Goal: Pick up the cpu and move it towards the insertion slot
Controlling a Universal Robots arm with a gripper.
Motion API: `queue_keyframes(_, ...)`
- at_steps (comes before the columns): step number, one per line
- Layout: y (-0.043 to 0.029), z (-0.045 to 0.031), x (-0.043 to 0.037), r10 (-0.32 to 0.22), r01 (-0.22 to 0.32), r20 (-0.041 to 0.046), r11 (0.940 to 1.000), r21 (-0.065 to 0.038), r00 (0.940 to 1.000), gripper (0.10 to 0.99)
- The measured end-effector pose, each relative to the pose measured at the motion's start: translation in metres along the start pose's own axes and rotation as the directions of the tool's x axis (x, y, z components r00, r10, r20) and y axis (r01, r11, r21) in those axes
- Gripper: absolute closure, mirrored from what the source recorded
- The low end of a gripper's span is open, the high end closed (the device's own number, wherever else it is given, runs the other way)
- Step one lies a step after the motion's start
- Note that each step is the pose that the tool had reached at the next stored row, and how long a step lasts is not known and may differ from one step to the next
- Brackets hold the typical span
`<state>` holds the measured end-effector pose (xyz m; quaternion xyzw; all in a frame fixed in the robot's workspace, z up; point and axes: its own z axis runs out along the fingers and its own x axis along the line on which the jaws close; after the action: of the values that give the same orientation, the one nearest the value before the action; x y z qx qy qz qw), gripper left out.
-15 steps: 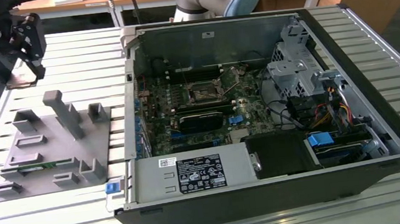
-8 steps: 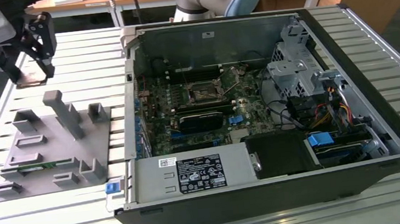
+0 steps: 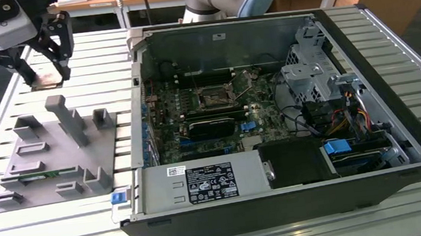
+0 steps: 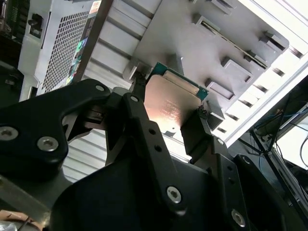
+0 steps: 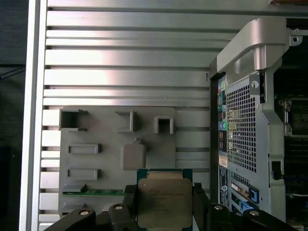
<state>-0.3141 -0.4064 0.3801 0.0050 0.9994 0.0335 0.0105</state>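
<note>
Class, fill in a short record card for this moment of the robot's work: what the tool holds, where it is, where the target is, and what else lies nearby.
Tool: shut on the cpu, a finger against each of two opposite edges
Cpu: lifted off, metal top showing in the first wrist view
Tool position: above the slatted table, at the exterior view's left of the computer case
Insertion slot: on the motherboard inside the open case, apart from the cpu
Grey fixture tray: on the table beside the case
Memory stick: lying in the tray

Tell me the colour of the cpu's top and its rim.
The cpu, held in the gripper, has a silvery metal top and a green rim, clearest in the first wrist view.
</note>
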Motion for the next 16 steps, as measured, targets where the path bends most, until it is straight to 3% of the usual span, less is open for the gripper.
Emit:
queue_keyframes(8,0.0003,0.0006,-0.0247,0.0,0.0,0.0001,1.0,0.0,1.0,0.541)
queue_keyframes(16,0.0032,0.0012,-0.0431,0.0,0.0,0.0001,1.0,0.0,1.0,0.541)
